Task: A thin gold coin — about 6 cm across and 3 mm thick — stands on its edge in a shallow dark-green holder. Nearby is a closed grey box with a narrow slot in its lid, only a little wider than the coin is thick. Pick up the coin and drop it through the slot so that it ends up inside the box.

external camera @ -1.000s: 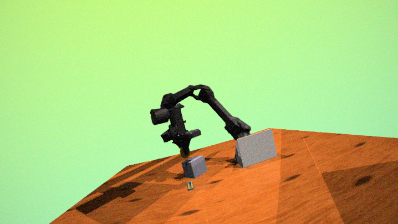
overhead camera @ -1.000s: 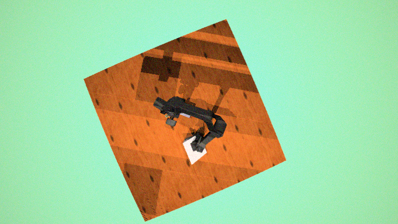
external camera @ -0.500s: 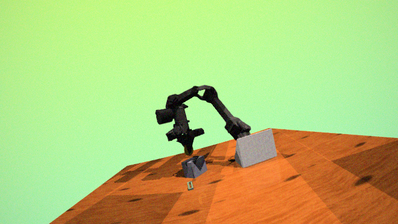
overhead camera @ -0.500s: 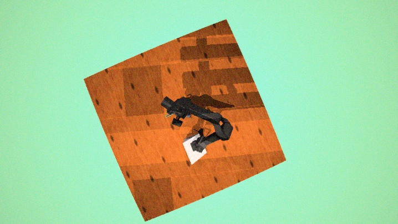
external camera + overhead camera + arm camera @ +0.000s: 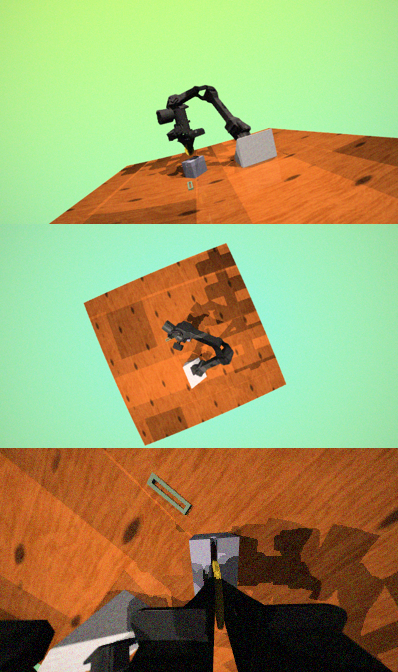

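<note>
From the side, the green holder lies flat on the wooden table, just in front of the grey box and a little to its left. The holder has no coin in it. The box stands near the middle of the table. Its lid has a narrow dark slot, which shows best in the wrist view.

Directly above the box hangs the gripper, pointing straight down. Its fingers are pressed together on the coin, which is held on edge. A small yellow part of the coin shows below the fingertips, and it is just above the lid, not touching it as far as I can tell. In the wrist view the coin is a thin gold line between the two dark fingers, and this line runs along the slot, over the middle of the lid. I cannot tell if the lower edge is already inside the slot.

To the right of the box, the dark arm rises in an arch and comes down behind a light grey block, which stands well apart from the box. In the top view the gripper covers the box almost fully, and only a small piece of the holder shows to the left of it.
</note>
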`<state>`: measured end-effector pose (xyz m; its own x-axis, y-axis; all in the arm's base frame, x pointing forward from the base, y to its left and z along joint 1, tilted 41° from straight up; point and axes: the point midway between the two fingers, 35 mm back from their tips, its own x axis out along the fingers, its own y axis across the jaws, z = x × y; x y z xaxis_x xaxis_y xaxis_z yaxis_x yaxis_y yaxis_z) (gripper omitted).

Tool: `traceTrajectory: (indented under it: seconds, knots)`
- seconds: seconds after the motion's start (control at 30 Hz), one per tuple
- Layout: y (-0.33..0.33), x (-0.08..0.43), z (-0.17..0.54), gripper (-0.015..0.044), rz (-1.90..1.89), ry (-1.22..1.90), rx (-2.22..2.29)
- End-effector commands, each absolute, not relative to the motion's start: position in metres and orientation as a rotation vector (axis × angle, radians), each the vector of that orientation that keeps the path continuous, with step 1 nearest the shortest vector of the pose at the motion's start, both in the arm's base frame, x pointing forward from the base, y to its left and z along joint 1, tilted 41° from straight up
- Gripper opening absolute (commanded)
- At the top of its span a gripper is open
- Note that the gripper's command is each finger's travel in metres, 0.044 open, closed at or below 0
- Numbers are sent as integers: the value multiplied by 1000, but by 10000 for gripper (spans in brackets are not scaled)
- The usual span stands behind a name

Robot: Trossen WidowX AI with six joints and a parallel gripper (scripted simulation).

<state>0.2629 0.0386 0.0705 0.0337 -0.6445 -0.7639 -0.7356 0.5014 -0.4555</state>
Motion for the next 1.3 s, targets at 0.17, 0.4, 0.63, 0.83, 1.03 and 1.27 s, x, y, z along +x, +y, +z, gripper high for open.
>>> traceTrajectory:
  seconds: [0.17,0.4,0.63,0.83,1.03,1.27]
  knots:
    - [36,260,74,0,110,1661,-1196]
    - [33,259,76,0,112,1662,-1198]
    - [35,260,74,0,111,1663,-1193]
    - [34,260,73,0,110,1663,-1193]
    - [31,261,71,0,112,1663,-1194]
    - [29,261,69,0,114,1663,-1196]
